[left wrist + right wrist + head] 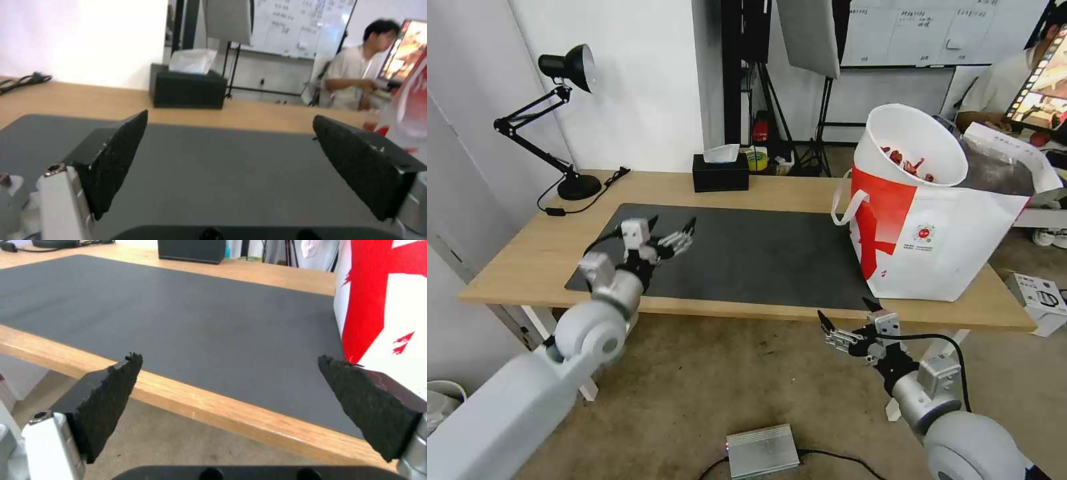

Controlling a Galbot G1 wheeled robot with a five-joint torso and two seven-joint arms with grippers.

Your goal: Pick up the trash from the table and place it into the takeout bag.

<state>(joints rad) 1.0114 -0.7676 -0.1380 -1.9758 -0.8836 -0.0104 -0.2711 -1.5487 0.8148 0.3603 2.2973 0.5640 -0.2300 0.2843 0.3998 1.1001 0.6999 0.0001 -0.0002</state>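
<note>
Bowl (917, 143) sits in the bag (934, 233); mat (747, 253) bare. My left tool (672, 235) over the mat and right tool (846, 319) near the table (527, 247) edge both gape wide, empty. I'd scan for stray scraps, slowly.

White-red takeout bag (940, 233), dark grey mat (747, 253)

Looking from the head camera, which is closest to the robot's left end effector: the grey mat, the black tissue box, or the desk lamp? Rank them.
From the left end effector, open above the table:
1. Grey mat, directly beneath it.
2. Black tissue box, behind it at the table's far edge.
3. Desk lamp, at the far left corner, slightly farther.
</note>
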